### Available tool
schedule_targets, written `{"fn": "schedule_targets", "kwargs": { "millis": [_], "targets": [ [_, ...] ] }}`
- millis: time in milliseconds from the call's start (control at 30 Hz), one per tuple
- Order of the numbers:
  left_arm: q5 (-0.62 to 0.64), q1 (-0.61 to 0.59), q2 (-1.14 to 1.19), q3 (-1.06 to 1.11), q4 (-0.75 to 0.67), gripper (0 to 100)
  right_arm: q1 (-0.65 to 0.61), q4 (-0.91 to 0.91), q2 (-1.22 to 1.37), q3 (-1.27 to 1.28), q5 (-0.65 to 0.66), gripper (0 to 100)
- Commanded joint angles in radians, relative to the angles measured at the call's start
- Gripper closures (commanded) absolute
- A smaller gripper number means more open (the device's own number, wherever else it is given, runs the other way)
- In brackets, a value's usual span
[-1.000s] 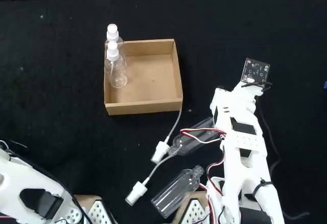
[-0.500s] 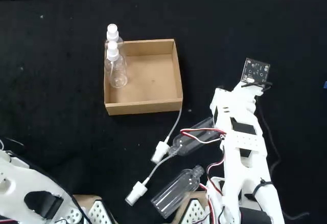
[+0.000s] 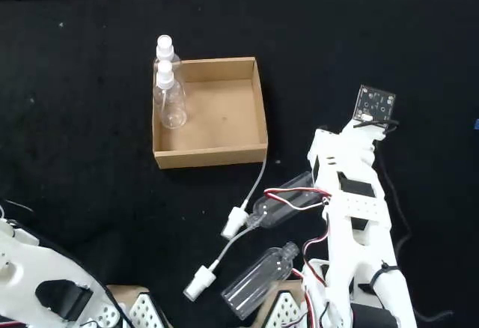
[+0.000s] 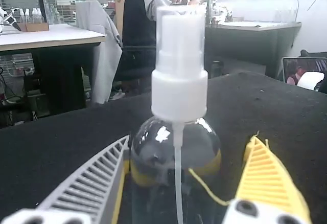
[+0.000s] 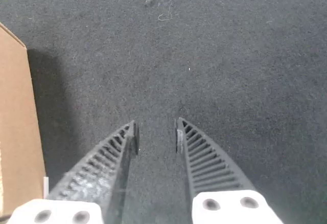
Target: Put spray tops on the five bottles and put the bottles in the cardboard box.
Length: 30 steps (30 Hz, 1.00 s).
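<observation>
Black cloth (image 3: 90,156) covers the table; behind it is a room with a white desk (image 4: 46,34). The left gripper (image 4: 189,143) has its jaws open around a clear bottle (image 4: 153,155) with a white spray top (image 4: 180,70). The right gripper (image 5: 156,129) is parted by a narrow gap, holding nothing, over the cloth right of the cardboard box (image 3: 209,156). Two capped bottles (image 3: 171,102) stand at the box's far left corner. Two uncapped bottles (image 3: 262,277) and two loose spray tops (image 3: 200,281) lie near.
</observation>
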Motion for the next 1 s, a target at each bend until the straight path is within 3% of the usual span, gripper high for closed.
{"fn": "schedule_targets", "kwargs": {
  "millis": [0,167,367,433,567,767,967],
  "targets": [
    [-0.006,0.012,-0.058,-0.036,0.002,68,-0.006,-0.026,-0.033,-0.004,0.003,90.0],
    [-0.006,0.012,-0.057,-0.035,0.002,70,-0.006,-0.026,-0.033,-0.004,0.003,90.0],
    [0.002,0.013,-0.063,-0.024,-0.023,98,-0.006,-0.026,-0.033,-0.004,0.003,90.0],
    [0.002,0.015,-0.061,0.001,-0.103,93,-0.006,-0.026,-0.033,-0.004,0.003,90.0],
    [-0.006,0.074,-0.069,0.150,-0.247,97,-0.006,-0.026,-0.033,-0.005,0.003,90.0],
    [-0.003,0.179,-0.293,0.285,-0.236,97,-0.005,-0.026,-0.033,-0.005,0.003,90.0],
    [-0.077,0.392,-0.628,0.555,-0.236,97,-0.005,-0.026,-0.033,-0.005,0.003,90.0]
  ]
}}
